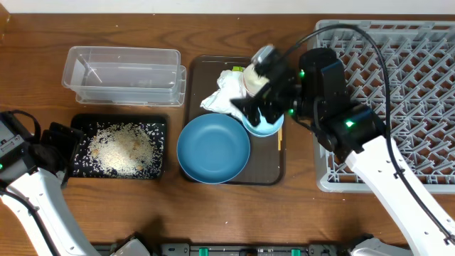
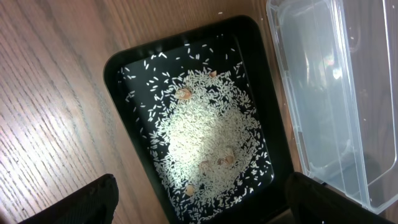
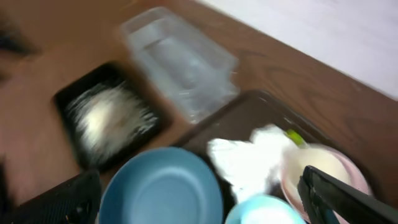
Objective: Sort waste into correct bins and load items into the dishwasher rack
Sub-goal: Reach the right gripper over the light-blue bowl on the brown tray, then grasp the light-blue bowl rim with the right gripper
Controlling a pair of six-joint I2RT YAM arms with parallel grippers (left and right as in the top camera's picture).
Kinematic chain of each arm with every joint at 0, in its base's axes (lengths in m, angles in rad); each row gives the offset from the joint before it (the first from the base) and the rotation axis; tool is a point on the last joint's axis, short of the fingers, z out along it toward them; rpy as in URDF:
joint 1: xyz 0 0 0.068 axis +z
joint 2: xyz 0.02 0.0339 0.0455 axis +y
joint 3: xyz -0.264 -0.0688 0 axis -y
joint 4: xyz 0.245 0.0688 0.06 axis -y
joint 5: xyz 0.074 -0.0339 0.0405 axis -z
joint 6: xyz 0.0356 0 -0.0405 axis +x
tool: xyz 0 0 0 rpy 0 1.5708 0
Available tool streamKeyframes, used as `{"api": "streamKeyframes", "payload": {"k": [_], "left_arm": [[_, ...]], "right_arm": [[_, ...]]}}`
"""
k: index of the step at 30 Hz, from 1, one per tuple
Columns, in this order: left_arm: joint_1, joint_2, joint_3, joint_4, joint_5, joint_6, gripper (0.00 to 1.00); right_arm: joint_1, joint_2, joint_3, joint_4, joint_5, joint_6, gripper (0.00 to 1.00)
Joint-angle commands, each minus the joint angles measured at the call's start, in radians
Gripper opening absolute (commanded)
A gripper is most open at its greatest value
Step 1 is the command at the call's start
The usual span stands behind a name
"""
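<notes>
Loose white rice (image 2: 205,134) lies in the black tray (image 2: 124,68), beside the clear container (image 2: 336,93). My left gripper (image 2: 199,208) hangs open above the tray's near end with nothing between its fingers; overhead it is my left gripper (image 1: 60,146) at the tray's left end. On the brown serving tray (image 1: 202,67) sit the large dark blue bowl (image 1: 213,148), small light blue bowl (image 1: 261,128), crumpled napkin (image 1: 224,96) and pinkish cup (image 3: 320,168). A green wrapper (image 3: 295,137) peeks out behind the napkin. My right gripper (image 1: 259,96) hovers open over cup and small bowl.
The grey dishwasher rack (image 1: 405,85) fills the right side, under my right arm. A thin wooden stick (image 1: 279,142) lies along the serving tray's right edge. The right wrist view is blurred. Bare wooden table (image 1: 234,213) runs along the front.
</notes>
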Motion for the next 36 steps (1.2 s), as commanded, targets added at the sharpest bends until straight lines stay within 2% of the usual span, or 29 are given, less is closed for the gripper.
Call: {"api": "streamKeyframes", "payload": {"k": [1,5,8,9,11,13,15,17,21,27,32,36], "left_arm": [[0.004,0.002,0.016,-0.004,0.001,-0.009,0.88],[0.004,0.002,0.016,-0.004,0.001,-0.009,0.88],[0.004,0.002,0.016,-0.004,0.001,-0.009,0.88],[0.004,0.002,0.016,-0.004,0.001,-0.009,0.89],[0.004,0.002,0.016,-0.004,0.001,-0.009,0.88],[0.004,0.002,0.016,-0.004,0.001,-0.009,0.88],[0.004,0.002,0.016,-0.004,0.001,-0.009,0.88],[0.004,0.002,0.016,-0.004,0.001,-0.009,0.88],[0.004,0.002,0.016,-0.004,0.001,-0.009,0.88],[0.004,0.002,0.016,-0.004,0.001,-0.009,0.88],[0.004,0.002,0.016,-0.004,0.001,-0.009,0.88],[0.004,0.002,0.016,-0.004,0.001,-0.009,0.88]], "right_arm": [[0.007,0.072,0.018,0.008,0.289,0.263,0.99],[0.006,0.203,0.078,-0.017,0.264,0.270,0.99],[0.006,0.339,0.240,-0.180,0.226,0.270,0.99],[0.010,0.382,0.301,-0.242,0.227,0.270,0.97],[0.022,0.463,0.419,-0.357,0.246,0.303,0.80],[0.043,0.518,0.498,-0.425,0.259,0.330,0.75],[0.074,0.550,0.536,-0.458,0.310,0.360,0.77],[0.105,0.560,0.539,-0.466,0.382,0.401,0.87],[0.146,0.591,0.534,-0.485,0.474,0.450,0.99],[0.164,0.692,0.534,-0.525,0.529,0.548,0.99],[0.163,0.754,0.534,-0.552,0.520,0.556,0.99],[0.163,0.761,0.533,-0.548,0.529,0.557,0.85]]}}
